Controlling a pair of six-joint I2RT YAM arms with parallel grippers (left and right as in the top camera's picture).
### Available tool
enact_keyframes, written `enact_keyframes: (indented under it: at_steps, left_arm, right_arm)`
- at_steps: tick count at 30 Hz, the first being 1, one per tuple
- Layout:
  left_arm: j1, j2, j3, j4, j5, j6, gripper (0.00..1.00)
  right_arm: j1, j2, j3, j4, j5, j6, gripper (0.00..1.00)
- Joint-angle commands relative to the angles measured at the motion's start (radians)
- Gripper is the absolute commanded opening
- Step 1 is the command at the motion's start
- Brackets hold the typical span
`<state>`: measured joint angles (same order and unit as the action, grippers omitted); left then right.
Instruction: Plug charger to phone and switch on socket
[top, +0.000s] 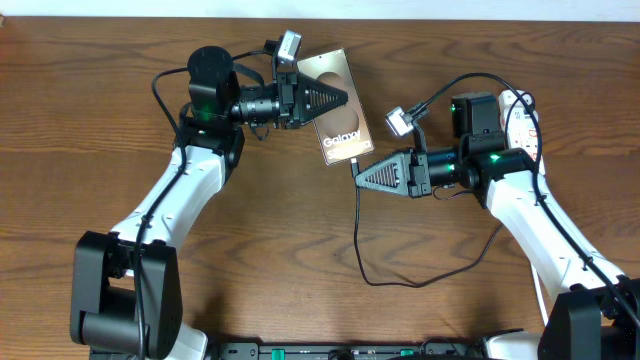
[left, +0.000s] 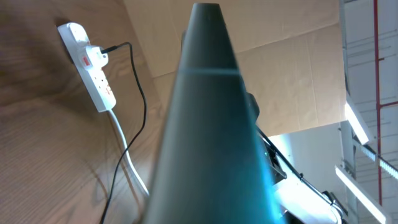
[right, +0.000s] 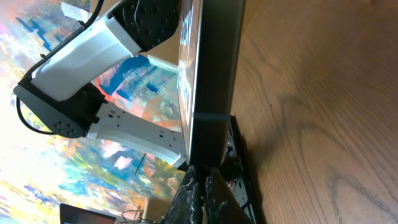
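In the overhead view the bronze-grey phone (top: 338, 122) with white "Galaxy" lettering is held off the table, my left gripper (top: 344, 97) shut on its upper part. Seen from the left wrist, the phone (left: 205, 124) is edge-on and fills the middle. My right gripper (top: 357, 172) is shut on the charger (top: 359, 230) at its plug end, right at the phone's lower edge. In the right wrist view the fingertips (right: 198, 193) meet just under the phone's end (right: 211, 81); the frames do not show whether the plug is seated. The white socket (left: 93, 68) lies flat with a white plug in it.
The charger cable loops over the wooden table (top: 250, 250) to the front right (top: 400, 283). The socket (top: 522, 120) lies at the right, partly under my right arm. Its white cord (left: 127, 162) trails off towards the table's front.
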<state>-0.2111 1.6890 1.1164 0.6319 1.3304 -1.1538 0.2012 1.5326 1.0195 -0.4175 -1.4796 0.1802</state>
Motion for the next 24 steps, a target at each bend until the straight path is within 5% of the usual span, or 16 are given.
enact_keyframes:
  at_steps: [1, 24]
  left_arm:
    - [-0.005, -0.02, 0.006, 0.01, 0.073, 0.035, 0.07]
    - [-0.005, -0.02, 0.006, 0.01, 0.134, 0.062, 0.07]
  right_arm:
    - [0.006, -0.003, 0.001, 0.009, 0.007, 0.031, 0.01]
    - [0.041, -0.003, 0.002, 0.026, 0.055, 0.033, 0.01]
